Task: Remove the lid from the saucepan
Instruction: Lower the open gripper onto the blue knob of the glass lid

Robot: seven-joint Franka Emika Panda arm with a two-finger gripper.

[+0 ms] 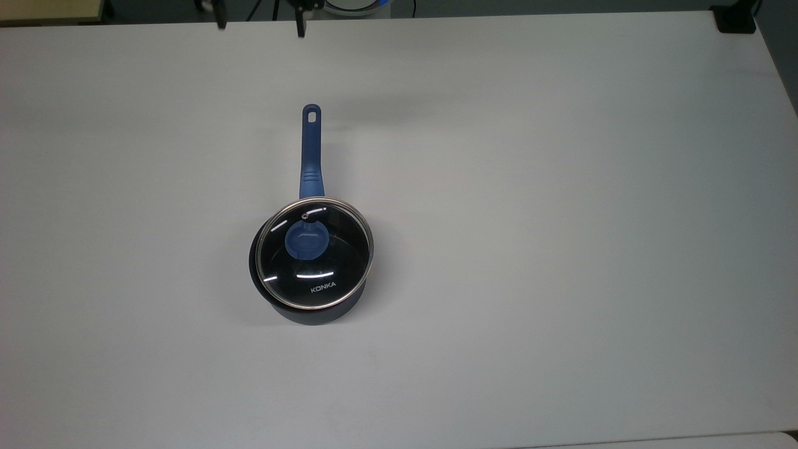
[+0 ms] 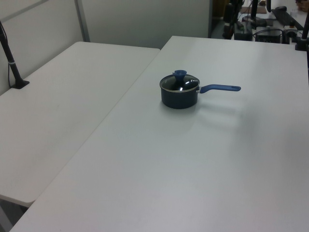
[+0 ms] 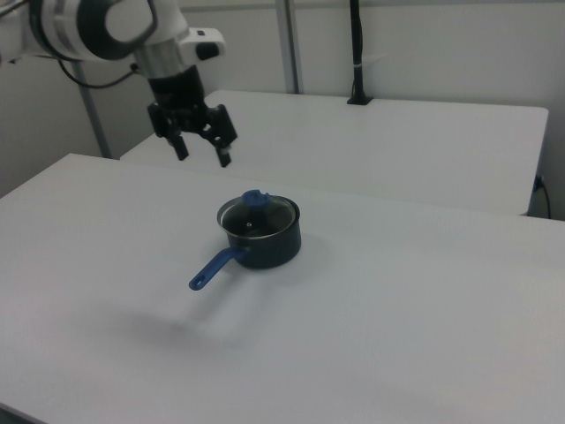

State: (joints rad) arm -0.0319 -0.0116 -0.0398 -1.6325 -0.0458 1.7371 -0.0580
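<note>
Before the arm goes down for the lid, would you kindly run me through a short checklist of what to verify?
1. Lid seated on the saucepan: ok, flat on the rim.
2. Blue knob uncovered from above: ok.
3. Gripper open wide enough for the knob: ok, fingers spread.
4. Gripper lined up over the knob: not ok; it hangs above the table, off to the right view's left of the pan.
5. Pan handle out of the descent path: ok; it points away from the knob.
6. Table around the pan clear: ok.
</note>
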